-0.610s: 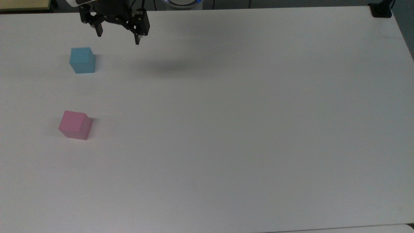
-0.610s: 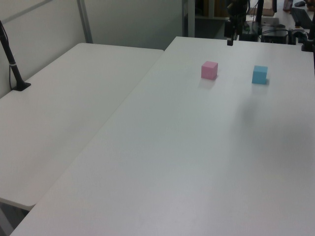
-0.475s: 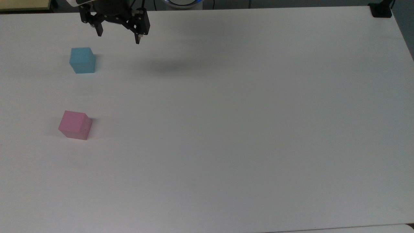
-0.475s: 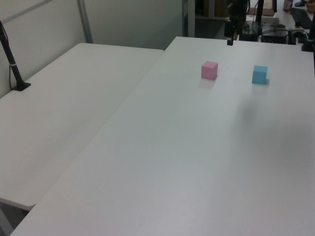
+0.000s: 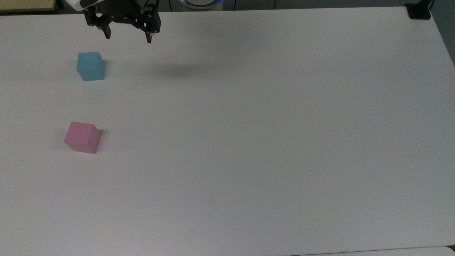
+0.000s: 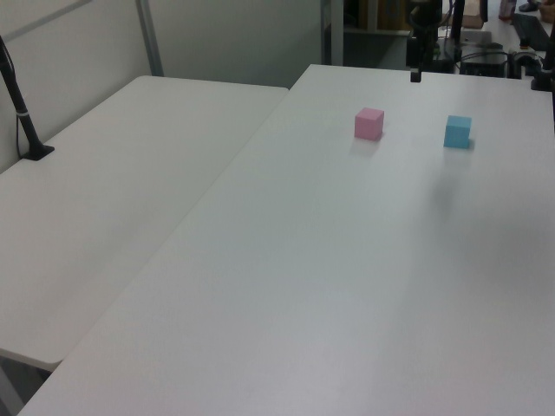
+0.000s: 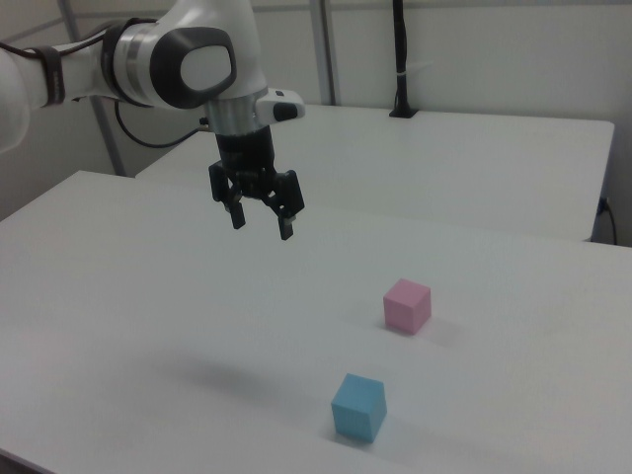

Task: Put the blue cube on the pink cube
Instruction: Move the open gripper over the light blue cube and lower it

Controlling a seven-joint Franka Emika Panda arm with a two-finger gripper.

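Note:
A light-blue cube (image 5: pixel 90 66) (image 6: pixel 458 131) (image 7: pixel 357 406) rests on the white table (image 5: pixel 249 124). The pink cube (image 5: pixel 83 137) (image 6: pixel 369 123) (image 7: pixel 407 304) sits on the same table, apart from it, toward the top view's bottom. My gripper (image 5: pixel 128 35) (image 7: pixel 262 222) hangs open in the air, empty, high above the table. In the top view it is up and to the right of the blue cube. In the right view it hovers up and to the left of both cubes.
A second white table (image 6: pixel 104 191) adjoins on the left view's left, with a black post (image 6: pixel 22 104) clamped to it. A black clamp (image 5: pixel 418 12) sits at the top view's upper right corner. Cables and equipment lie beyond the far edge (image 6: pixel 486 56).
The gripper has shifted slightly toward the top view's upper left, and its shadow has moved left with it. Both cubes have stayed put.

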